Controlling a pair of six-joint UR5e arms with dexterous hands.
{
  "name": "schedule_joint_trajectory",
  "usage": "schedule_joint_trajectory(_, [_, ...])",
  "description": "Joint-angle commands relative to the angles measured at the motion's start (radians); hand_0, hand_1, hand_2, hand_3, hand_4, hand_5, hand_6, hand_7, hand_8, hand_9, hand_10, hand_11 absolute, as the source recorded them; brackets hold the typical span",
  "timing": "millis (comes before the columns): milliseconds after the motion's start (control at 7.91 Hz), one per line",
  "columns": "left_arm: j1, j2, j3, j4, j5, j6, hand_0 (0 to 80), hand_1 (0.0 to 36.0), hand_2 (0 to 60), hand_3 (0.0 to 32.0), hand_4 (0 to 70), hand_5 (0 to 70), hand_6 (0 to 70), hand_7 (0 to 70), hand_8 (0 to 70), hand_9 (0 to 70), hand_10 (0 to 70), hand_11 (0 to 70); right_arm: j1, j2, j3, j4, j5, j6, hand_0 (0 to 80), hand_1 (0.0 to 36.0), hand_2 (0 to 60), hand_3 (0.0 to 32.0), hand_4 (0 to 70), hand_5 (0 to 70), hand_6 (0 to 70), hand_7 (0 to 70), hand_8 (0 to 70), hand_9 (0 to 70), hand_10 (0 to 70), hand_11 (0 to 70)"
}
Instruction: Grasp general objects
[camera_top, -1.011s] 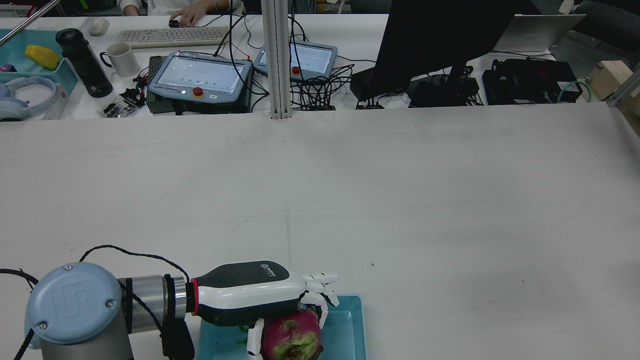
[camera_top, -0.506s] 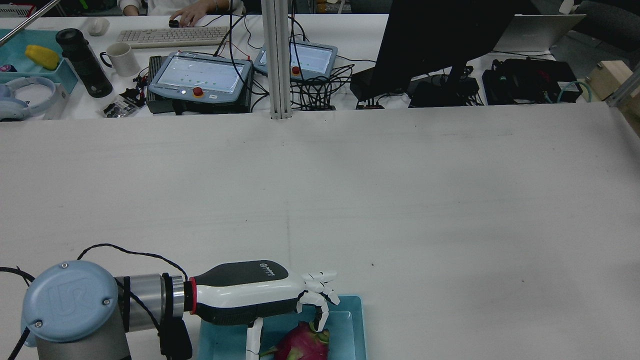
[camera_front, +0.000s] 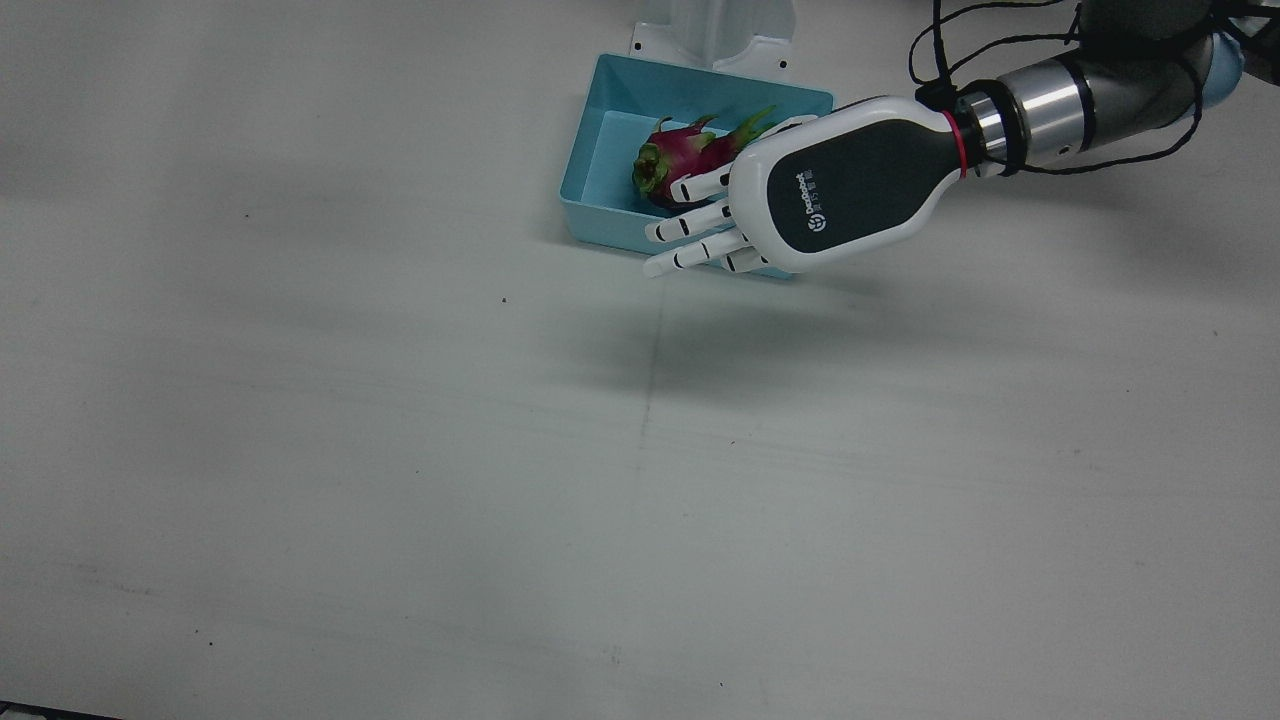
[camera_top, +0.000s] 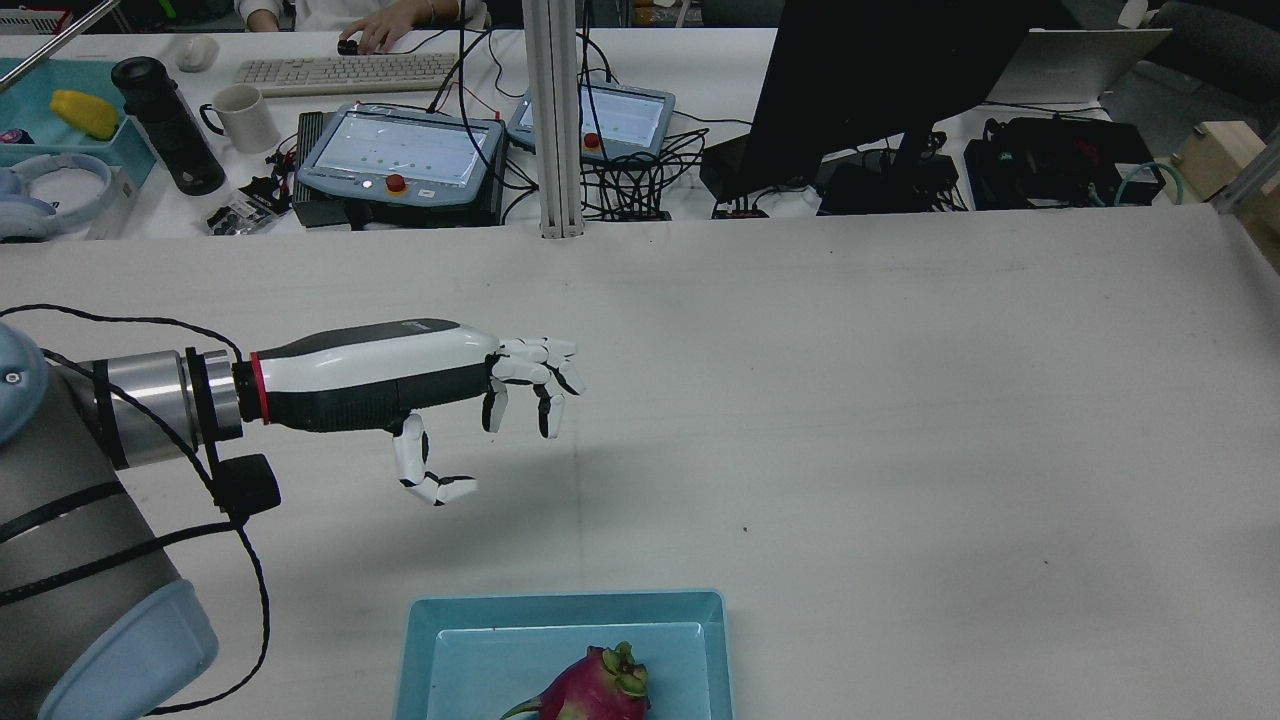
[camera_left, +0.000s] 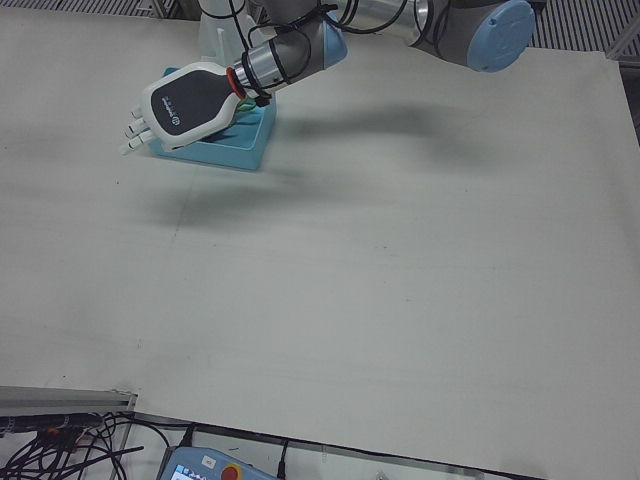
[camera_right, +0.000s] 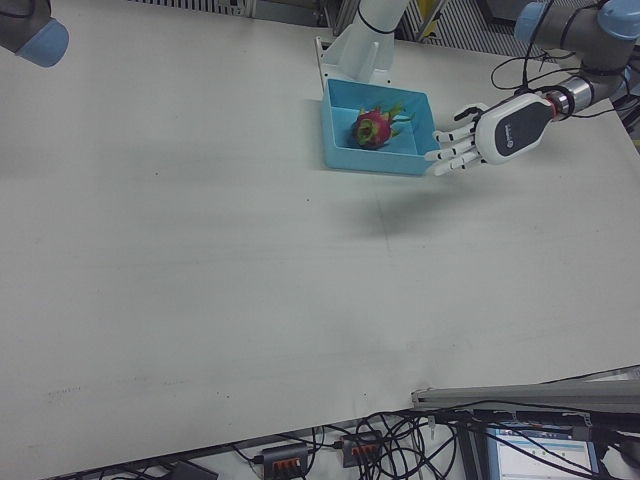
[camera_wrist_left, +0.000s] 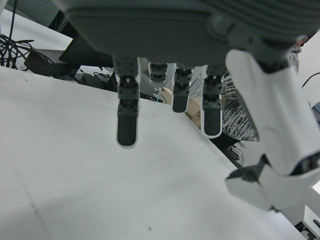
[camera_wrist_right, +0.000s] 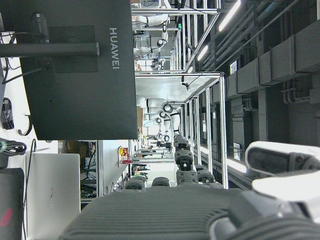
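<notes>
A pink dragon fruit (camera_front: 680, 160) with green scales lies in the light-blue tray (camera_front: 585, 170) near the robot's edge of the table. It also shows in the rear view (camera_top: 595, 690) and the right-front view (camera_right: 372, 127). My left hand (camera_top: 430, 385) hovers open above the bare table, forward and left of the tray (camera_top: 450, 640), holding nothing. From the front view the left hand (camera_front: 800, 190) overlaps the tray's near corner. Its fingers (camera_wrist_left: 127, 120) hang half-curled over the table. My right hand (camera_wrist_right: 185, 200) points roughly level with nothing in it.
Beyond the table's far edge stand two teach pendants (camera_top: 400, 155), a post (camera_top: 555, 120), a black monitor (camera_top: 880, 70), cables, a mug and a bottle. A person's hand (camera_top: 380, 30) rests by a keyboard. The right arm's elbow (camera_right: 30, 25) stays at the robot's edge of the table.
My left hand let go of the dragon fruit, which dropped into the tray. The hand then rose and moved forward and left, away from the tray, with its fingers half-curled.
</notes>
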Motion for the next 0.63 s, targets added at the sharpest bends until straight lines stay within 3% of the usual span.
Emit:
schedule_joint_trajectory(0, [-0.151, 0.030, 0.010, -0.101, -0.121, -0.194, 51.2, 26.3, 48.4, 0.0, 10.8, 56.7, 8.2, 29.3, 3.4, 8.5, 19.8, 31.1, 0.000, 0.000, 0.000, 0.000, 0.000, 0.000, 0.0, 0.0, 0.0, 0.0, 0.0, 0.0, 0.0, 0.0, 0.0, 0.0, 0.0, 0.0])
schedule_joint_trajectory(379, [-0.273, 0.224, 0.079, -0.267, -0.388, -0.452, 51.7, 22.4, 31.9, 0.0, 10.7, 54.7, 9.2, 28.5, 3.6, 8.6, 19.8, 31.0, 0.000, 0.000, 0.000, 0.000, 0.000, 0.000, 0.0, 0.0, 0.0, 0.0, 0.0, 0.0, 0.0, 0.0, 0.0, 0.0, 0.0, 0.0])
schedule_joint_trajectory(506, [-0.329, 0.240, 0.112, -0.267, -0.425, -0.504, 51.6, 22.0, 30.4, 0.0, 10.3, 53.6, 9.1, 27.9, 3.3, 8.1, 19.5, 30.5, 0.000, 0.000, 0.000, 0.000, 0.000, 0.000, 0.0, 0.0, 0.0, 0.0, 0.0, 0.0, 0.0, 0.0, 0.0, 0.0, 0.0, 0.0])
